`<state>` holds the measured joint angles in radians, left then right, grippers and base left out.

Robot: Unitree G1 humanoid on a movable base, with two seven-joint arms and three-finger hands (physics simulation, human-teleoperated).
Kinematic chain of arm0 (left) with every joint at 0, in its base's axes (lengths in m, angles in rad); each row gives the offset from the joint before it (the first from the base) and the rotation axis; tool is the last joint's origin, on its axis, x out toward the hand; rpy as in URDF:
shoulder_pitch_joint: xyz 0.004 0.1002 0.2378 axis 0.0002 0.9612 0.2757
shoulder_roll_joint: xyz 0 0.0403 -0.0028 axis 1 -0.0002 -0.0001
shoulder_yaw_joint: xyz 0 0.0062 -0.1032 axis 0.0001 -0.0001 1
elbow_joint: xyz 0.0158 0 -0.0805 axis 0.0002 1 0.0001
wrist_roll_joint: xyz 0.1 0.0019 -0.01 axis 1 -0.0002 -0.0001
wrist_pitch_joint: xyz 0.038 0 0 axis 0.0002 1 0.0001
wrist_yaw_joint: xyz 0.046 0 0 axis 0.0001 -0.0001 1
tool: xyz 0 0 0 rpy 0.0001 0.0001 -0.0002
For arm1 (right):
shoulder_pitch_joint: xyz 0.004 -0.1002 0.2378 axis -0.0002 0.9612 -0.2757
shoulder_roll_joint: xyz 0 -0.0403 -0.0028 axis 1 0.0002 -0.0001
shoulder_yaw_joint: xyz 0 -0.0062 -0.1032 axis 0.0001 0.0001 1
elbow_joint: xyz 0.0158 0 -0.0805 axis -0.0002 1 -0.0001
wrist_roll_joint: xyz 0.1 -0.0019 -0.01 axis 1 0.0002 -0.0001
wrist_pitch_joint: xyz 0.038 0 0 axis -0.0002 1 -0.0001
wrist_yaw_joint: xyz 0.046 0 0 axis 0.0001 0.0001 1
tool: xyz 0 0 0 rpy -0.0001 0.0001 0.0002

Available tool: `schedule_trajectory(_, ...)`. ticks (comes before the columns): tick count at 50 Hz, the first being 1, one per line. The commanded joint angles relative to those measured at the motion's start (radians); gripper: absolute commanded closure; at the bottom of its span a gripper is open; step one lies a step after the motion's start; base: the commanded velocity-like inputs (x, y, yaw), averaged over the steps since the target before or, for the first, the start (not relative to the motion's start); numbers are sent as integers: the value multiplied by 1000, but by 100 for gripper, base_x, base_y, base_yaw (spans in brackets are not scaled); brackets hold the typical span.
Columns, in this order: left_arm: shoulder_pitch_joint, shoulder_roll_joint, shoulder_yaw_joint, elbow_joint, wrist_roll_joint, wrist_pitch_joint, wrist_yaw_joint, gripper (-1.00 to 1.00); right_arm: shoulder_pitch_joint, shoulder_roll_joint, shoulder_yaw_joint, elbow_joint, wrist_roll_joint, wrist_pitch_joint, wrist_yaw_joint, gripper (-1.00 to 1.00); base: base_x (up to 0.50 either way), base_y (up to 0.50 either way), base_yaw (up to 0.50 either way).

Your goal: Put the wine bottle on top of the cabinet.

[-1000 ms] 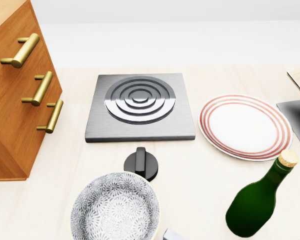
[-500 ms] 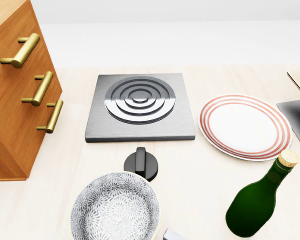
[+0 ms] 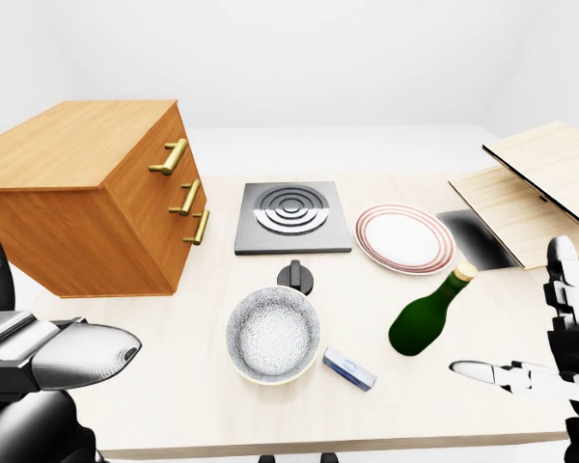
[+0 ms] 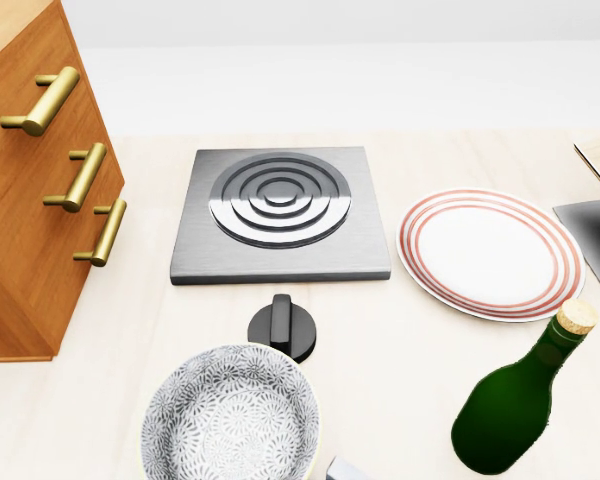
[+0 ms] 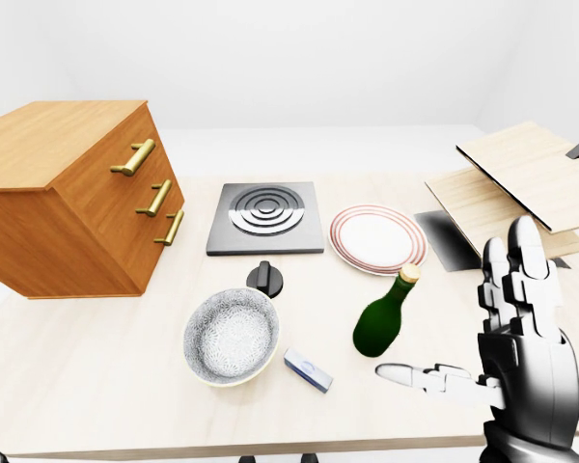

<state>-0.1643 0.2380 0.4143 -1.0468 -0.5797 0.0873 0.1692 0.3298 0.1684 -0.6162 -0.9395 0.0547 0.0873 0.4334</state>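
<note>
While the right hand [image 5: 507, 338] hangs with its fingers spread wide, holding nothing, the wine bottle [image 5: 383, 315] stands upright on the pale table [image 5: 96, 367], just to the hand's left in the right-eye view. A striped plate [image 5: 372, 238] lies above the bottle, a patterned bowl [image 5: 232, 336] to its left, with a small blue packet [image 5: 307, 369] between them. The wooden cabinet [image 3: 87, 193] sits at far left, its top bare. Whether the left hand [image 3: 48, 357] is spread or closed cannot be told.
</note>
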Motion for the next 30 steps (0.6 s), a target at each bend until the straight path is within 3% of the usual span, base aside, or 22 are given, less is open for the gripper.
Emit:
schedule_trajectory(1,10,-5,-16,0,16,0,-3,-100,-1,3,19,71,-9,0,-8,-100,0,0,0)
schedule_trajectory(7,11,-23,-13,0,42,0,-28,-100,2,-2,33,122,-8,0,-22,-100,0,0,0)
schedule_trajectory(14,-24,-5,13,0,3,0,-5,-100,1,-12,53,161,-9,0,-42,-100,0,0,0)
schedule_trajectory(30,1,-18,3,2,28,0,-25,-100,-11,-42,75,252,-3,0,-73,-100,0,0,0)
